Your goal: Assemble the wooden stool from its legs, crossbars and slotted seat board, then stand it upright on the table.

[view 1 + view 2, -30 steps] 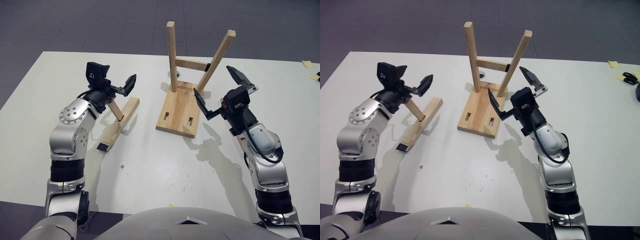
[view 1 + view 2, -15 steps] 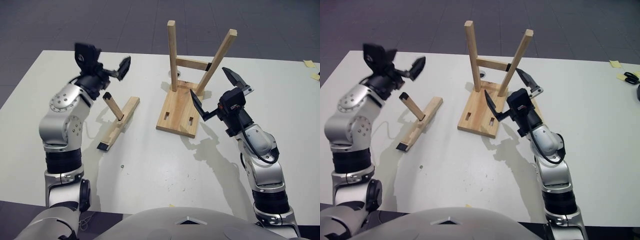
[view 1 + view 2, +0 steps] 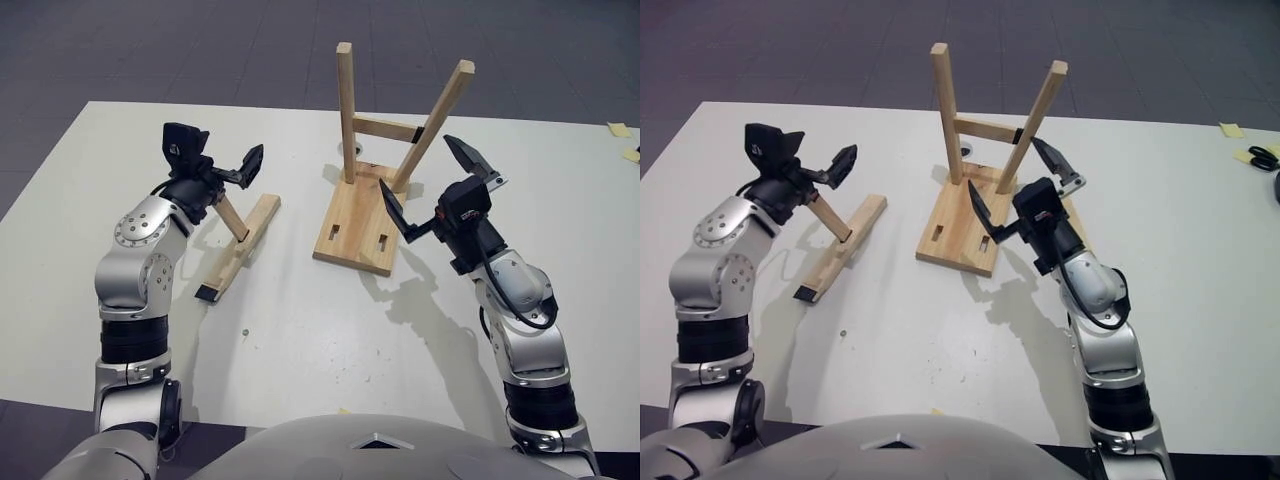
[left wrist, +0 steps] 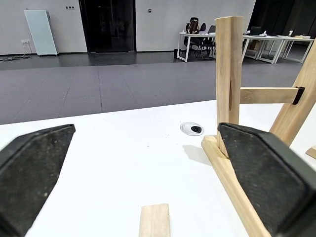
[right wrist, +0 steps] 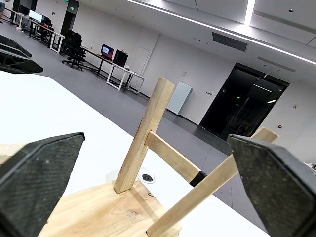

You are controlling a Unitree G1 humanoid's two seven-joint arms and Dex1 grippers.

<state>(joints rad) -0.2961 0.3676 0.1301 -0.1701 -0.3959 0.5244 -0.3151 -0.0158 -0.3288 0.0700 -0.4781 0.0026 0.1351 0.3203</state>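
The slotted seat board (image 3: 352,222) lies flat at the table's middle. Two legs (image 3: 345,110) stand up from its far end, joined by a crossbar (image 3: 384,127). To the left a loose leg (image 3: 240,252) lies on the table with a short crossbar stub (image 3: 234,220) slanting up from it. My left gripper (image 3: 232,185) hangs open over the stub's top end (image 4: 154,220), its pads (image 4: 30,173) far apart. My right gripper (image 3: 437,190) is open beside the board's right edge, near the tilted leg (image 5: 197,200), holding nothing.
A round cable grommet (image 4: 191,129) sits in the white table (image 3: 300,340) behind the board. Yellow notes (image 3: 617,128) and scissors (image 3: 1262,153) lie at the far right edge. A small dark speck (image 3: 244,331) lies in front of the loose leg.
The left gripper rose up and away from the stub, then came back down over it. The right gripper shifted slightly left toward the board.
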